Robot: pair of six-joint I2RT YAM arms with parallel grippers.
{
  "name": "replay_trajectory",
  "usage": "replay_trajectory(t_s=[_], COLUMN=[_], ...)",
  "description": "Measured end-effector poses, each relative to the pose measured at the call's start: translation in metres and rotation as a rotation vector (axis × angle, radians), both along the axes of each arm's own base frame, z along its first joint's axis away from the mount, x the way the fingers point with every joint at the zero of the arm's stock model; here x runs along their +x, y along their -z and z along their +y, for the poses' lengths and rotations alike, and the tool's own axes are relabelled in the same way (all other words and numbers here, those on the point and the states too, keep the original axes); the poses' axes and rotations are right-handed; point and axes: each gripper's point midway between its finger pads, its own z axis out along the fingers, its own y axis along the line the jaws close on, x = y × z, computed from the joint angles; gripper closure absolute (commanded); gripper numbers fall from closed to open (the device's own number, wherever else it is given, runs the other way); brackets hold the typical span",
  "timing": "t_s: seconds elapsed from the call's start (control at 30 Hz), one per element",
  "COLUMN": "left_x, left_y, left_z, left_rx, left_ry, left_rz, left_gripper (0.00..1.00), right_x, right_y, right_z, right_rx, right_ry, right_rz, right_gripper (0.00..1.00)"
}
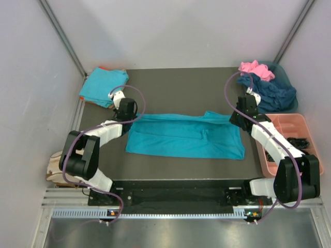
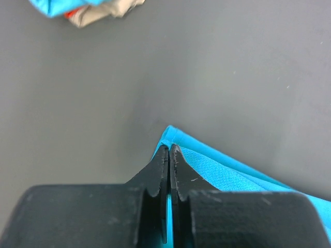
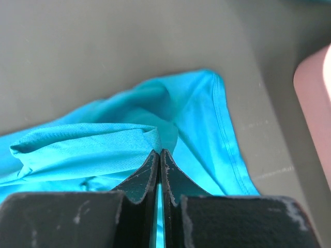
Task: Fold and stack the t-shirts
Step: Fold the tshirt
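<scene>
A turquoise t-shirt (image 1: pixel 183 137) lies spread across the middle of the dark table, doubled over along its length. My left gripper (image 1: pixel 135 118) is shut on its far left corner; the left wrist view shows cloth (image 2: pixel 217 170) pinched between the closed fingers (image 2: pixel 169 148). My right gripper (image 1: pixel 235 118) is shut on the far right corner, with a fold of fabric (image 3: pixel 103 139) held at its tips (image 3: pixel 159 151). A folded teal t-shirt (image 1: pixel 103 87) rests at the back left. A pink t-shirt (image 1: pixel 256 70) and a navy one (image 1: pixel 274 93) are heaped at the back right.
A pink plastic compartment tray (image 1: pixel 289 124) stands along the right edge of the table, and its rim (image 3: pixel 315 88) shows in the right wrist view. Grey walls close in the left, back and right sides. A beige object (image 1: pixel 54 165) sits off the table's left edge.
</scene>
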Motion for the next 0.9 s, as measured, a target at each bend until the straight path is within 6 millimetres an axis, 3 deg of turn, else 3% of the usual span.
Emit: replay_trajectory(t_s=[0.2, 0.37, 0.9], left_x=[-0.021, -0.035, -0.051], left_y=[0.013, 0.018, 0.017], left_z=[0.003, 0.004, 0.006], left_rx=[-0.028, -0.049, -0.069], left_ry=[-0.015, -0.022, -0.028], left_rz=[0.035, 0.05, 0.052], left_gripper=[1.0, 1.0, 1.0], right_x=[-0.018, -0.028, -0.041], right_y=[0.016, 0.017, 0.011], right_z=[0.001, 0.001, -0.001], right_rx=[0.021, 0.029, 0.042], right_ry=[0.003, 0.006, 0.017], right_rz=[0.045, 0.044, 0.028], right_gripper=[1.0, 1.0, 1.0])
